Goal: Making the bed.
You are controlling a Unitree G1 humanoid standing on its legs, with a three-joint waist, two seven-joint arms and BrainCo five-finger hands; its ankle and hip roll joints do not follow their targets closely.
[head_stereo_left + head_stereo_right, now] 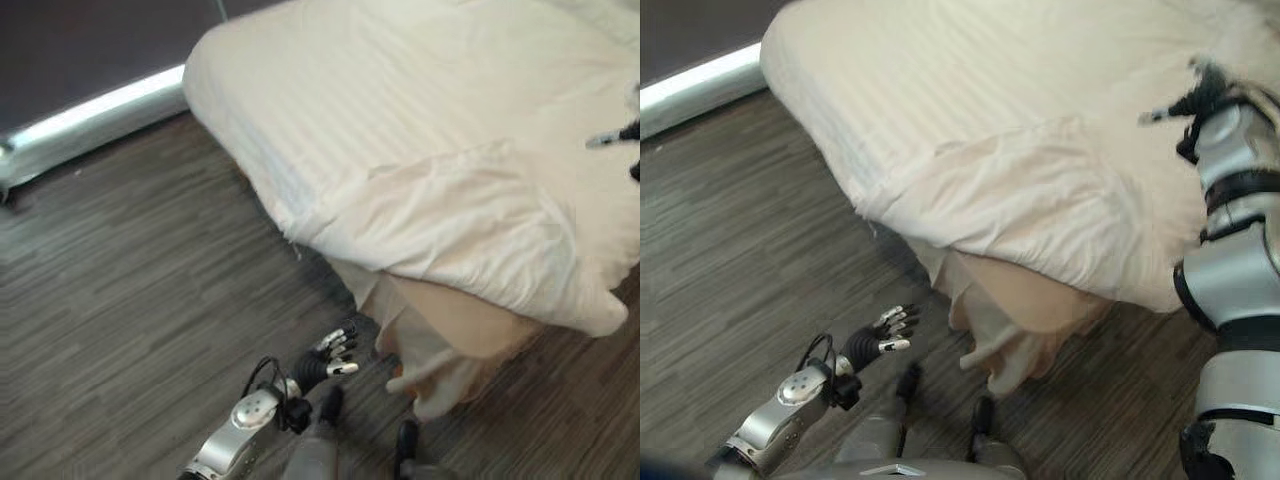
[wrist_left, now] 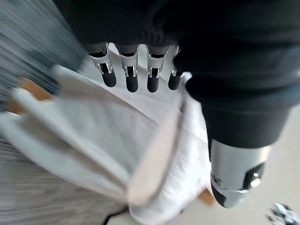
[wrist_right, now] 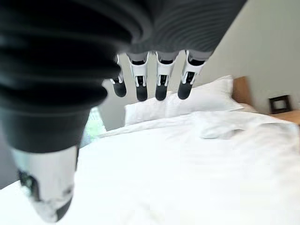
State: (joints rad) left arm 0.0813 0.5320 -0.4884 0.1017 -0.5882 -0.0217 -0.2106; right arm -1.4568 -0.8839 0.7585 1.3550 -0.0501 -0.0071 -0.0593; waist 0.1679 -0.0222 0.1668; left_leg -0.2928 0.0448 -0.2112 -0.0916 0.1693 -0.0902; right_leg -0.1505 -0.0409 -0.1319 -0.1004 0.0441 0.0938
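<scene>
A white striped duvet (image 1: 420, 120) covers the bed, and its folded corner (image 1: 470, 230) hangs over the near corner of the mattress. Below it a tan bed base (image 1: 460, 320) and a bunched white sheet (image 1: 430, 370) hang toward the floor. My left hand (image 1: 335, 352) is low by the floor, just left of that corner, open and holding nothing; its fingers (image 2: 132, 75) point at the hanging cloth (image 2: 93, 140). My right hand (image 1: 1200, 100) hovers open over the duvet on the right, its fingers (image 3: 140, 79) straight above the bedding. White pillows (image 3: 187, 105) lie at the head.
Dark wood-plank floor (image 1: 130, 300) spreads left of the bed. A pale, shiny ledge (image 1: 90, 115) runs along the dark wall at the far left. A wooden headboard (image 3: 240, 89) and a nightstand with a small dark frame (image 3: 280, 103) stand beyond the pillows.
</scene>
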